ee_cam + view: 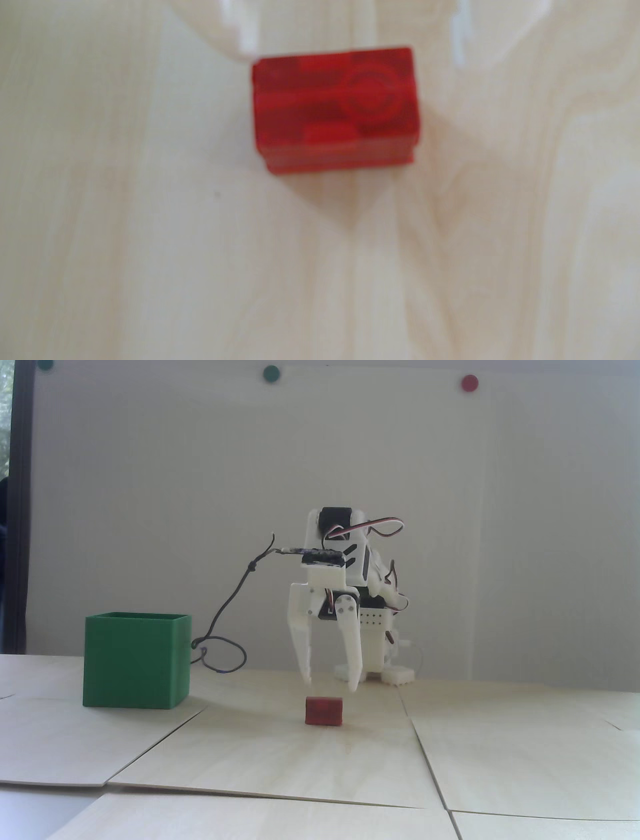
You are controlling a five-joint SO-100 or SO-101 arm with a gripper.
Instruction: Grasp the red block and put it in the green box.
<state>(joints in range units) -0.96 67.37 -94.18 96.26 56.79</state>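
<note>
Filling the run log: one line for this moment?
claw: open, above red block | block: on table | green box: apart, left in fixed view

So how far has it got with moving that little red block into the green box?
Done: the open fingers hang just above the red block. In hand: nothing; the block sits on the table. Left: lower, close, lift, then drop it into the green box.

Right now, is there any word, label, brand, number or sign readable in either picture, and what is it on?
No readable text in either view.
Red block: the wrist view shows a raised ring and bar pattern on its top, too blurred to read as a letter or logo.
Green box: plain sides.
Wall dots: plain colour, no marks.
</note>
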